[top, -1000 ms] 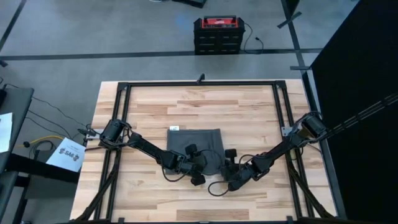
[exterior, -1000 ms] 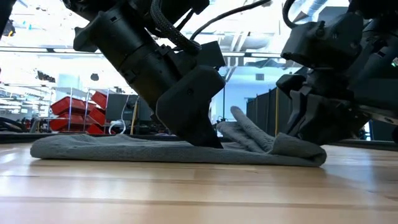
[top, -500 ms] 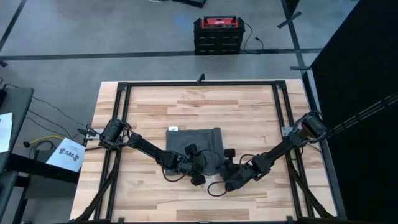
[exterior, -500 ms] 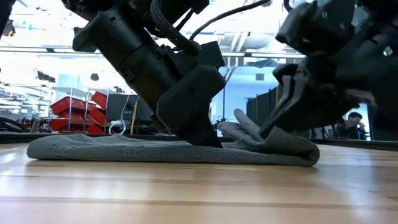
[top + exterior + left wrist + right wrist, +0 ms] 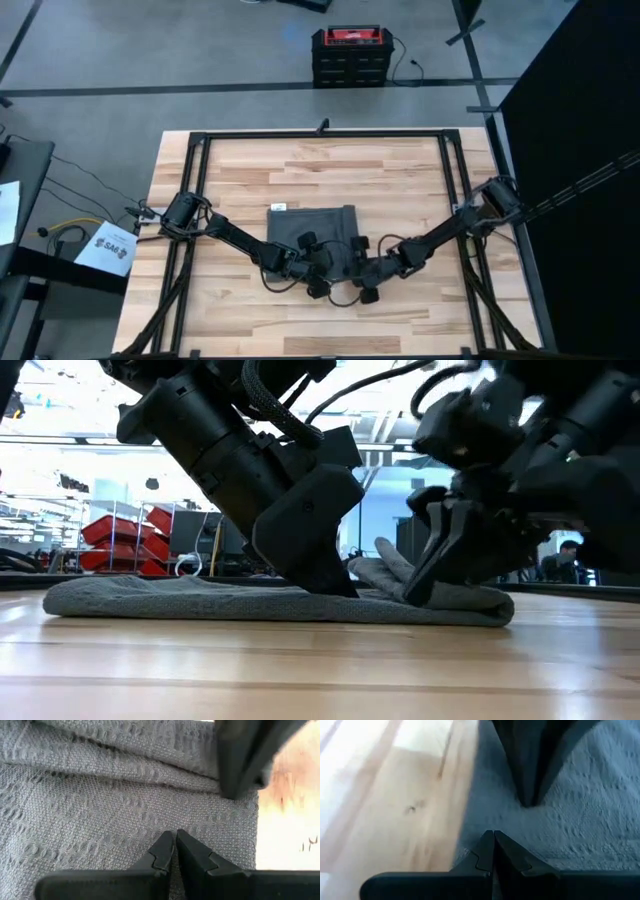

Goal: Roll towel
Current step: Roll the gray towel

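Note:
The dark grey towel (image 5: 310, 226) lies spread on the wooden table (image 5: 300, 165), its small white tag (image 5: 281, 207) at the far left corner. A raised fold (image 5: 395, 565) stands up near its right end. My left gripper (image 5: 335, 262) is shut with its tips down on the towel's near part. My right gripper (image 5: 358, 268) is shut at the towel's near right corner, close beside the left one. In the low view the left fingers (image 5: 335, 582) and right fingers (image 5: 415, 592) stand either side of the fold. My left gripper presses its shut fingertips down on the towel's near part (image 5: 150, 832), a little in from the right edge. It slants down from the table's left. The towel lies flat on the table under the tips. My right gripper rests its shut fingertips on the towel's near right corner (image 5: 520, 837), just inside the edge. It slants down from the table's right. The corner lies on the table beneath it.
A black metal frame (image 5: 200, 150) runs around the table. Bare wood lies far of the towel and along the near edge (image 5: 300, 320). A red and black box (image 5: 350, 55) sits on the floor beyond the far edge. A person (image 5: 570, 555) shows in the room behind.
My right gripper has gone toward the table's left and a little far, onto the towel's near right corner beside my left gripper. The towel's right end has drawn in slightly toward the left. The rest of the towel has stayed flat.

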{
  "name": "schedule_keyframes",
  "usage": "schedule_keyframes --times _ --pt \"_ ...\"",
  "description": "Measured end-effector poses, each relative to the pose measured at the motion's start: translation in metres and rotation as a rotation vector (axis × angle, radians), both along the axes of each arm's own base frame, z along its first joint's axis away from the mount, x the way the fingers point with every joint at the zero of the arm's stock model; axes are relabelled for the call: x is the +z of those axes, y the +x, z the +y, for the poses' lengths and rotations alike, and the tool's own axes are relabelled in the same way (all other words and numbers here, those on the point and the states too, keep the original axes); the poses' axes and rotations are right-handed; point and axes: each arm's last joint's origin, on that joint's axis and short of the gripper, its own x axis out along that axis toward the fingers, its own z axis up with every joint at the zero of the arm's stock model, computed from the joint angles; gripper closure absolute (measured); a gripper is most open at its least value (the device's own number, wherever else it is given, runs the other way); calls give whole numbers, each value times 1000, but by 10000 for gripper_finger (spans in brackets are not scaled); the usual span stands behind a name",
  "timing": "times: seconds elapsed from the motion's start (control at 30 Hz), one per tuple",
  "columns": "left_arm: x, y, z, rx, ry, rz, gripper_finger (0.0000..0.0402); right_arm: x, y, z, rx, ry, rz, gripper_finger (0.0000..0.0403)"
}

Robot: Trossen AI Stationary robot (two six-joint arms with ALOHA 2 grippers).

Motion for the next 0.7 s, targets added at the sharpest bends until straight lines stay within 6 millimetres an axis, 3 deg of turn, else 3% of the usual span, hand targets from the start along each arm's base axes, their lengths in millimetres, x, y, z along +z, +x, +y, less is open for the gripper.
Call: schedule_keyframes --times 0.7 --pt "0 0 -1 -15 13 9 386 7 -16 -14 -82 -78 140 403"
